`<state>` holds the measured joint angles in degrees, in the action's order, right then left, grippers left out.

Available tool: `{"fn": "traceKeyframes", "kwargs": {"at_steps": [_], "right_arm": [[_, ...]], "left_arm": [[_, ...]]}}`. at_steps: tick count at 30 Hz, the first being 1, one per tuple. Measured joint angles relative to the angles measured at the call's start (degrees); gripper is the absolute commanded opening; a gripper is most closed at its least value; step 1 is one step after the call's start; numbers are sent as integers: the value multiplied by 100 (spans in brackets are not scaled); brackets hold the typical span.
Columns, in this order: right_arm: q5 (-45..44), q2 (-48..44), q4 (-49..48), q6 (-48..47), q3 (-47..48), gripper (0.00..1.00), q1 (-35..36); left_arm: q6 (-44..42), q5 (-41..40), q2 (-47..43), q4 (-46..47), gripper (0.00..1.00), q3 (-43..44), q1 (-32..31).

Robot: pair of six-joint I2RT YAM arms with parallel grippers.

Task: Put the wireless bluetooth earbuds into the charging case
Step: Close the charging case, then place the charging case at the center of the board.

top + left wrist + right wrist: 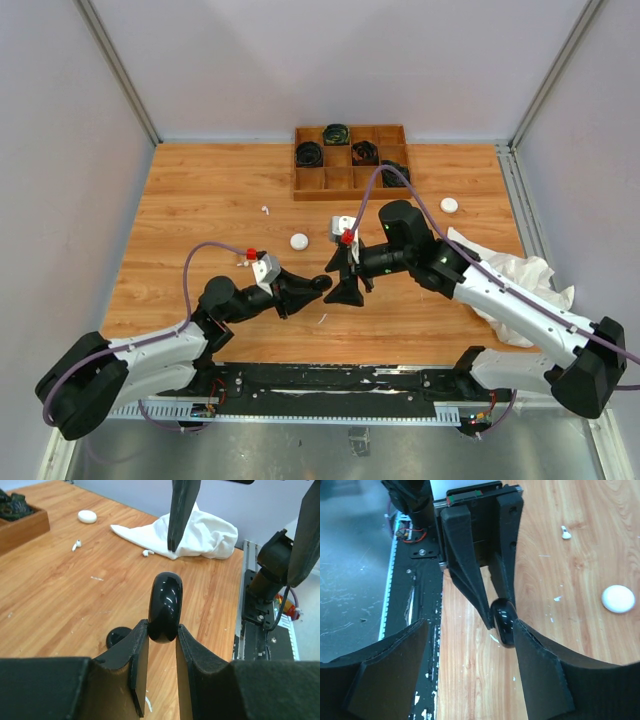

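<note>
My left gripper [316,285] [162,630] is shut on a glossy black round charging case [165,605] [323,283], held on edge above the table. My right gripper [347,287] [470,625] faces it, open, jaws wide. In the right wrist view the case [503,624] sits right against the tip of one of its fingers [540,665]; the other finger stands well clear. White earbuds [76,545] [147,553] lie loose on the wood, one also in the right wrist view [565,532]. The case is shut.
A wooden tray [350,195] with coiled black cables stands at the back. White round cases [299,241] [449,204] lie on the table, and a crumpled white cloth [510,275] at the right. A small black round thing [118,636] rests below my left fingers.
</note>
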<state>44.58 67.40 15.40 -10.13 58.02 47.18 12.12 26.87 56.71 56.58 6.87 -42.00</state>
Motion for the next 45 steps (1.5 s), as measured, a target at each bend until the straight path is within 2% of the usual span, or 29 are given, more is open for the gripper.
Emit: {"fn": "traceKeyframes", "kwargs": {"at_steps": [3, 9, 14, 22, 27, 34, 40, 45], "right_arm": [[-376, -127, 2, 26, -28, 72, 0], [-1777, -341, -4, 334, -295, 73, -166], [-3008, -339, -15, 664, -560, 73, -358], [-4026, -339, -328, 1071, -1287, 74, -667], [-4500, -426, -468, 1191, -1572, 74, -748], [-4863, -697, -837, 1272, -1888, 75, -833], [-4894, -828, -1043, 1268, -2122, 77, -907], [-4900, -999, -1255, 1272, -2339, 80, -1029]], "left_arm": [[280, -166, -111, -358, 1, 33, 0], [1023, -568, -7, -1554, 3, 433, 0], [1696, -691, 553, -2323, 7, 785, 2], [2135, -800, 1591, -3298, 14, 1255, 2], [2157, -726, 2400, -3652, 24, 1797, 0], [2214, -629, 2962, -4052, 44, 2170, 2], [2288, -693, 2979, -4339, 57, 2389, 2], [2181, -1207, 2736, -4972, 64, 2605, -7]]}}
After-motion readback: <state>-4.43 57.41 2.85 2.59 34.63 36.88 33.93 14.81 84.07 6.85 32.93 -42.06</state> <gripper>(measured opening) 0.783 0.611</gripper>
